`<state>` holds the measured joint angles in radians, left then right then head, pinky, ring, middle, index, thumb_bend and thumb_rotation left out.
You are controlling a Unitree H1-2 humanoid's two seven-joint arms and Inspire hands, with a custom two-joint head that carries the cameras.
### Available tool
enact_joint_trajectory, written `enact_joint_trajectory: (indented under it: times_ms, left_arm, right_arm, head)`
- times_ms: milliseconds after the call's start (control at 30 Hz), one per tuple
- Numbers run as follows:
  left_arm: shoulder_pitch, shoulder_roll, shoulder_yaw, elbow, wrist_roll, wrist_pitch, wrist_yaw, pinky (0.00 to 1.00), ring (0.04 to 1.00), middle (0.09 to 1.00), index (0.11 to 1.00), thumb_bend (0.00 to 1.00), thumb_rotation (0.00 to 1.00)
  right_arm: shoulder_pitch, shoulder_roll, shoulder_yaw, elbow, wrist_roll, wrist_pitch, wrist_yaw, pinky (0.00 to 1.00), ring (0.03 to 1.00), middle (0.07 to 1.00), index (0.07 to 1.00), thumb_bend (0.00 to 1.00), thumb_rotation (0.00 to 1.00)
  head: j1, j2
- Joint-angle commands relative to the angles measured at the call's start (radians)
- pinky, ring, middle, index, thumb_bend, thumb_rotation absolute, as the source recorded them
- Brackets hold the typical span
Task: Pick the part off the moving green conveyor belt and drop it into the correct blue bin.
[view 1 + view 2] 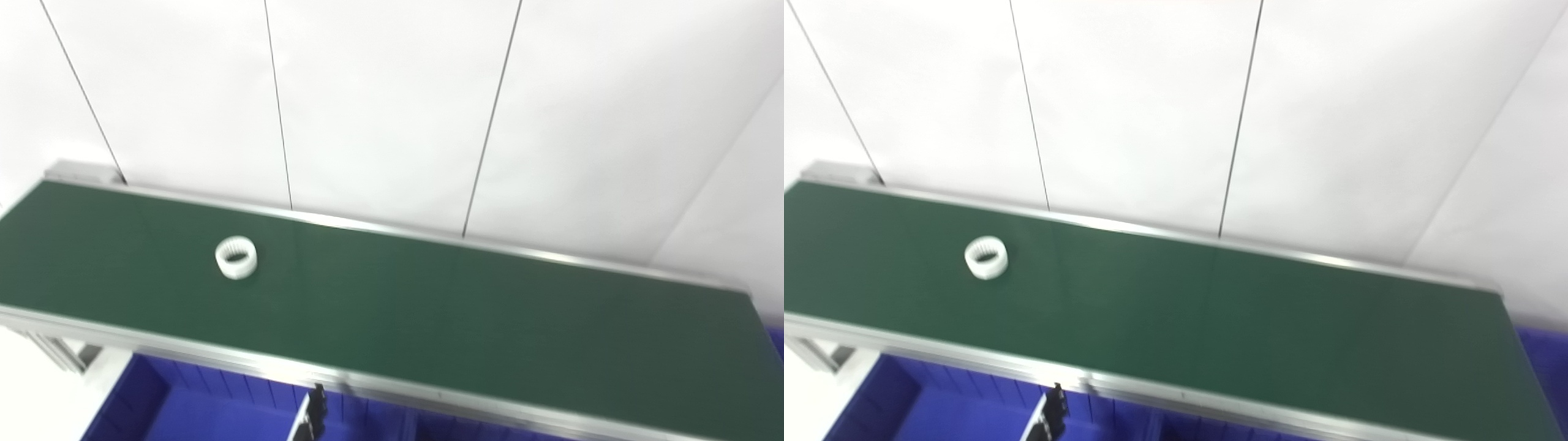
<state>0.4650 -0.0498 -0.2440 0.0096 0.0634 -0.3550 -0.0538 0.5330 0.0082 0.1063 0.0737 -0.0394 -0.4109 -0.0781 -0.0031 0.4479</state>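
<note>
A white ring-shaped part [236, 257] with a toothed inner rim lies on the green conveyor belt [429, 312], on its left portion; it also shows in the right eye view [986, 257]. The belt runs from upper left to lower right. Only the tip of one hand is in view. Blue bins [202, 410] sit below the belt's near edge; only their upper parts show.
A silver rail [184, 352] edges the belt's near side and another its far side. A black and white hand tip shows over the blue bins. A white panelled wall [392, 110] rises behind the belt. More blue shows at the far right [1546, 361].
</note>
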Motion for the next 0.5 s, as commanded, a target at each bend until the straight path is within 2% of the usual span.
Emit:
enact_joint_trajectory:
  times_ms: [0,133,233,467]
  left_arm:
    - [-0.013,-0.015,-0.002,-0.011,0.004,-0.044,0.007,0.98,0.994,1.000,1.000,0.55,0.84]
    - [-0.017,-0.021,-0.004,-0.013,0.025,-0.032,0.019,0.94,0.980,1.000,1.000,0.53,0.84]
    - [-0.028,-0.020,-0.005,0.013,0.023,-0.064,0.020,0.93,0.982,1.000,1.000,0.52,0.82]
    - [-0.038,-0.020,-0.005,0.004,0.037,-0.062,0.026,0.88,0.969,1.000,1.000,0.56,0.80]
  right_arm:
    - [-0.005,-0.001,-0.005,-0.011,0.013,-0.059,0.008,1.00,1.000,1.000,1.000,0.81,1.00]
    - [-0.016,-0.001,-0.013,0.002,0.009,-0.059,0.006,1.00,1.000,1.000,1.000,0.82,1.00]
    - [-0.026,-0.004,-0.017,0.017,0.018,-0.059,0.013,1.00,1.000,1.000,1.000,0.83,1.00]
    - [-0.036,0.002,-0.025,0.021,-0.019,-0.058,-0.004,0.98,0.995,1.000,1.000,0.83,1.00]
  head:
    - [0.003,-0.005]
    - [0.005,-0.016]
    - [0.006,-0.037]
    - [0.001,-0.010]
